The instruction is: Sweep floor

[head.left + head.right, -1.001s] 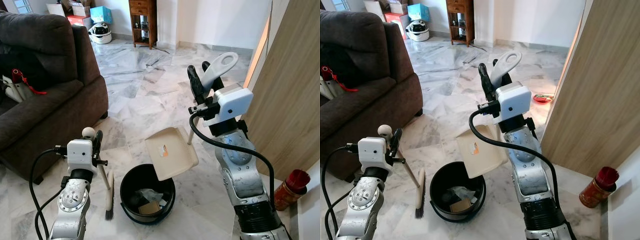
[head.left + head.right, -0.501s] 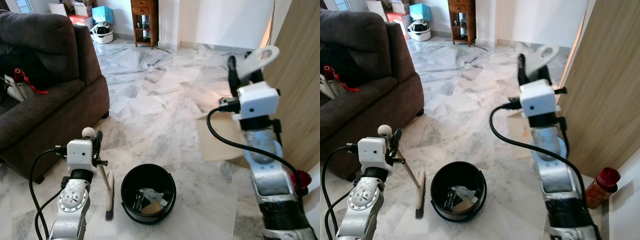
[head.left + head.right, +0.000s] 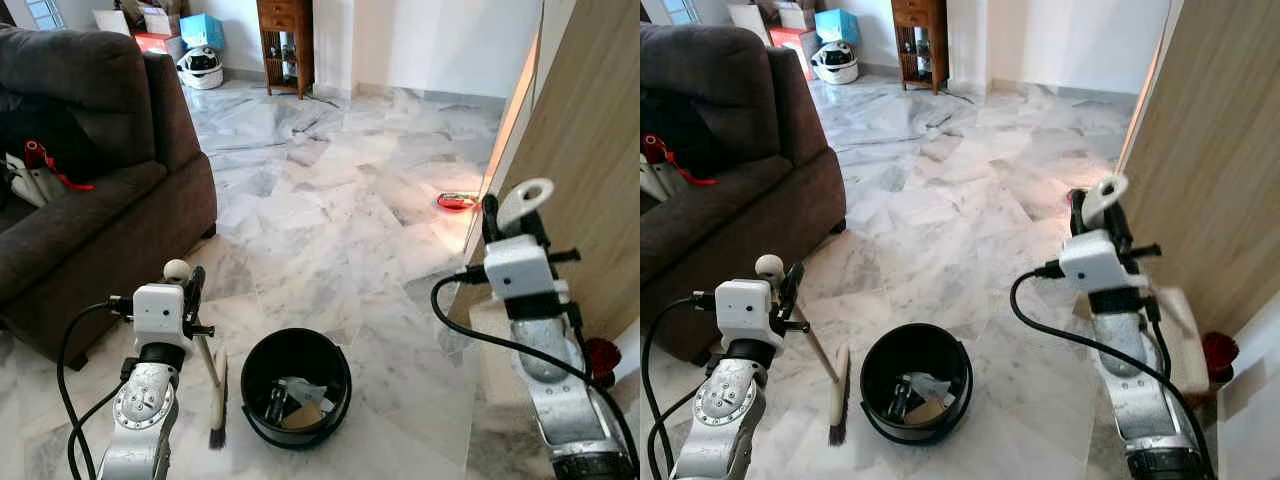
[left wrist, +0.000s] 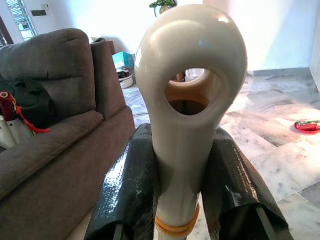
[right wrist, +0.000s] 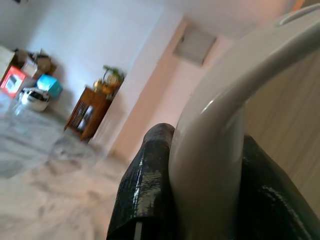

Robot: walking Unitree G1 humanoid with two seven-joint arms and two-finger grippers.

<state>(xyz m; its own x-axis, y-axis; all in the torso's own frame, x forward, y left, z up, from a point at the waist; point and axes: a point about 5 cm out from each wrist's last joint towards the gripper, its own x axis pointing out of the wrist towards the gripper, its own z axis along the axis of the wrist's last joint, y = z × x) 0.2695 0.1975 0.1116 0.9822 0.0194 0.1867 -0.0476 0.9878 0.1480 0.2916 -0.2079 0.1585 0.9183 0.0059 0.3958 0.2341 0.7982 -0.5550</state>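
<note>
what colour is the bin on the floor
Black bin; seen best in the left eye view, with scraps inside.

You have a black bucket on white, grey-veined marble floor. Left of the bucket stands a dark brown sofa; beside the bucket, a cream brush with dark bristles; right, a tan wood-grain panel.

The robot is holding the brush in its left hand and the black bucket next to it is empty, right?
Not quite. The left gripper does hold the brush, but the black bucket isn't empty: the left eye view shows scraps of rubbish lying in its bottom.
</note>
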